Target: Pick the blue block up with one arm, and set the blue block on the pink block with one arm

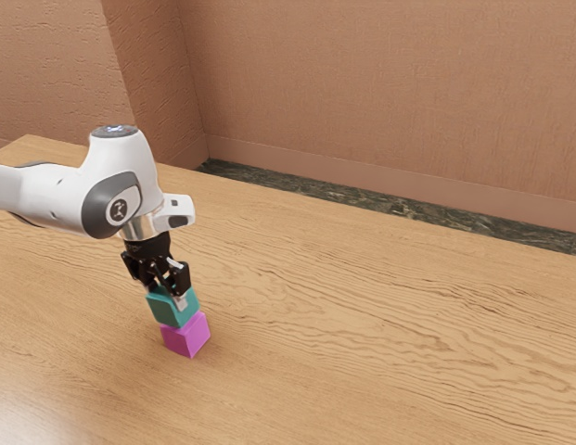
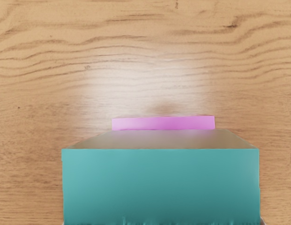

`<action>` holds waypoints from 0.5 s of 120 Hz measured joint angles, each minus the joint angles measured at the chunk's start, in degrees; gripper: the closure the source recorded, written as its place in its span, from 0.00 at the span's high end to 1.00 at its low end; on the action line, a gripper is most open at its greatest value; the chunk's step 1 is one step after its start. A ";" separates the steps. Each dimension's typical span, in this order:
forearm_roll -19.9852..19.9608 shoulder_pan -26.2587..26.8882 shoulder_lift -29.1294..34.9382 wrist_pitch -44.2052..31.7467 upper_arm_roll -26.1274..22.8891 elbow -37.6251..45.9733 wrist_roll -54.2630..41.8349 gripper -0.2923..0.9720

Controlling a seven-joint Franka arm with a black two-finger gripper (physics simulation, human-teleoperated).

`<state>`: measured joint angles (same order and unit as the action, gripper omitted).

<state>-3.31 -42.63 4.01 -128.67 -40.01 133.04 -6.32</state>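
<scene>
**Blue block held on the pink block**

The gripper is closed on the blue block, which looks teal, with a finger on each of two opposite sides. The blue block rests on top of the pink block, slightly offset. The stack stands on the table, well away from its far edge. In the wrist view, a strip of the pink block shows past the blue block.

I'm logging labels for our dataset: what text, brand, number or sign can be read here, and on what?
None readable.
arm: a small dark emblem on its grey cap, too small to read.
blue block, pink block, table: plain, no print.
</scene>
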 joint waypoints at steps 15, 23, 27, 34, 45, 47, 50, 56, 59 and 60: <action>0.10 0.05 0.00 -0.05 -0.02 -0.14 0.19 0.36; 0.13 0.10 0.01 -0.07 -0.06 -0.31 0.27 0.36; 0.12 0.13 0.01 -0.06 -0.07 -0.34 0.26 0.39; -0.23 0.14 0.00 -0.02 -0.10 -0.37 0.03 0.49; -1.02 0.06 0.01 0.02 -0.24 -0.38 -0.68 0.60; -1.13 0.05 0.01 0.02 -0.27 -0.38 -0.81 0.61; -1.27 0.07 0.03 0.02 -0.30 -0.41 -1.00 0.63; -1.47 0.10 0.07 0.01 -0.37 -0.45 -1.35 0.66; -1.54 0.12 0.09 0.01 -0.39 -0.46 -1.52 0.67; -1.57 0.13 0.11 0.01 -0.39 -0.46 -1.58 0.67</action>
<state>-4.87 -42.50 4.12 -128.66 -40.41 132.57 -7.89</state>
